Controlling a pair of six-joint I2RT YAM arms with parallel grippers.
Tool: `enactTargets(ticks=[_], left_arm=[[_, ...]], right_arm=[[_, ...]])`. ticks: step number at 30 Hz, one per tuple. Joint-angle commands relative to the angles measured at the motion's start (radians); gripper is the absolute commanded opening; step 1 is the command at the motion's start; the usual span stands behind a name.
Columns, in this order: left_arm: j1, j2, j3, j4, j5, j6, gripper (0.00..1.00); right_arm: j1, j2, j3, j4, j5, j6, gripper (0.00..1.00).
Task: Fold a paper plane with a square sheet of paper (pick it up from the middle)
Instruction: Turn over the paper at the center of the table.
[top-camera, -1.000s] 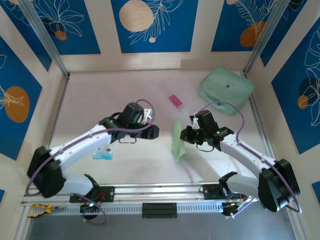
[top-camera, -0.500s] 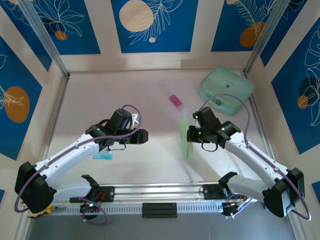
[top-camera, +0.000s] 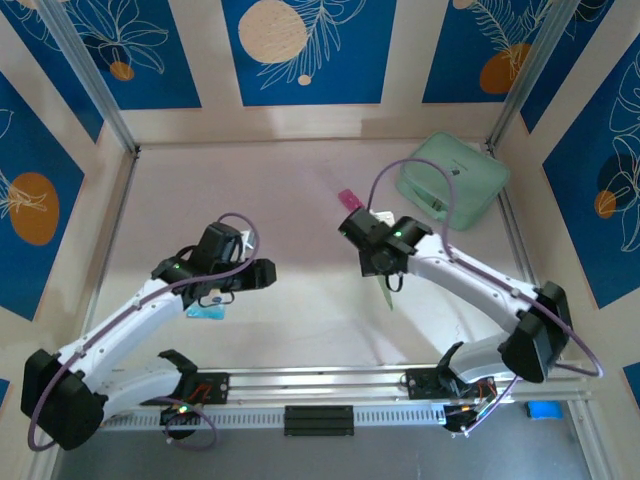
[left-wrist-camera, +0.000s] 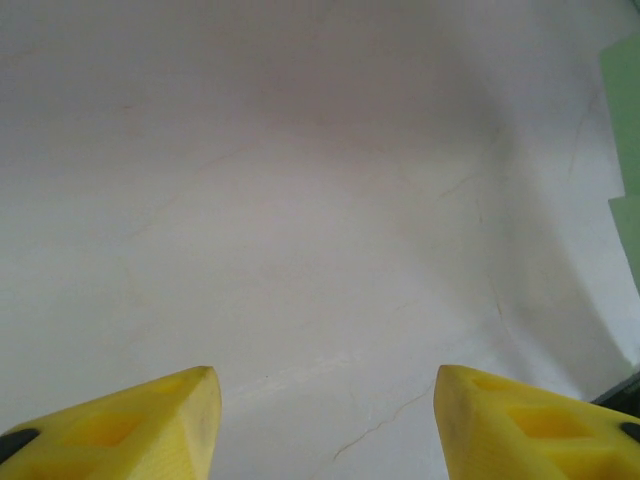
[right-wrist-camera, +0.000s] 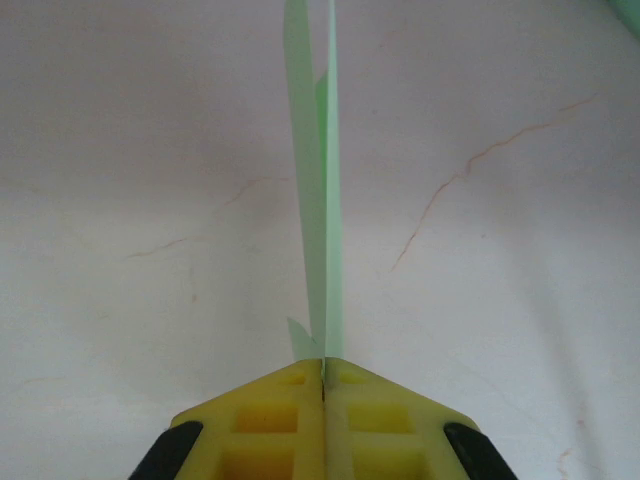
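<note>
The square sheet of paper is folded into a slim pale lime-green paper plane. My right gripper is shut on its near end, and the paper stands edge-on, pointing away from the fingers above the table. From above, the right gripper hangs over the table's middle with the paper plane sticking out toward the near edge. My left gripper is well to its left, apart from the paper. Its yellow fingers stand open over bare table with nothing between them, left gripper. A pale green strip shows at the right edge.
A bulky mint-green case sits at the back right. A small pink-and-white tube lies just beyond the right gripper. A blue-and-white packet lies under the left forearm. Wall panels enclose the table on three sides.
The right arm has risen and turned its gripper, carrying the paper. The left arm has drawn back to the left, and its jaws have widened.
</note>
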Motion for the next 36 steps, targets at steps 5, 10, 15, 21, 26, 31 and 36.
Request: enactTargets(ticks=[5, 10, 15, 21, 26, 31, 36], left_arm=[[0.126, -0.099, -0.023, -0.097, -0.024, -0.033, 0.64], [0.151, -0.112, -0.009, -0.131, -0.072, -0.044, 0.65], [0.157, -0.114, -0.005, -0.143, -0.075, -0.050, 0.66], [0.161, -0.104, 0.000, -0.135, -0.050, -0.047, 0.67], [0.162, -0.070, -0.018, -0.059, 0.087, -0.042, 0.66], [0.160, -0.034, -0.063, 0.087, 0.224, -0.088, 0.59], [0.136, 0.057, -0.075, 0.221, 0.292, -0.136, 0.57]], right_arm=[[0.111, 0.258, 0.122, -0.088, 0.138, 0.107, 0.06], [0.176, 0.427, 0.219, 0.001, 0.023, 0.042, 0.09], [0.196, 0.549, 0.307, 0.077, -0.095, -0.013, 0.13], [0.151, 0.496, 0.273, 0.304, -0.372, -0.070, 0.31], [0.052, 0.277, 0.034, 0.583, -0.599, -0.024, 0.49], [-0.131, 0.082, -0.272, 0.819, -0.810, 0.082, 0.42], [-0.269, -0.023, -0.474, 0.949, -0.942, 0.138, 0.33]])
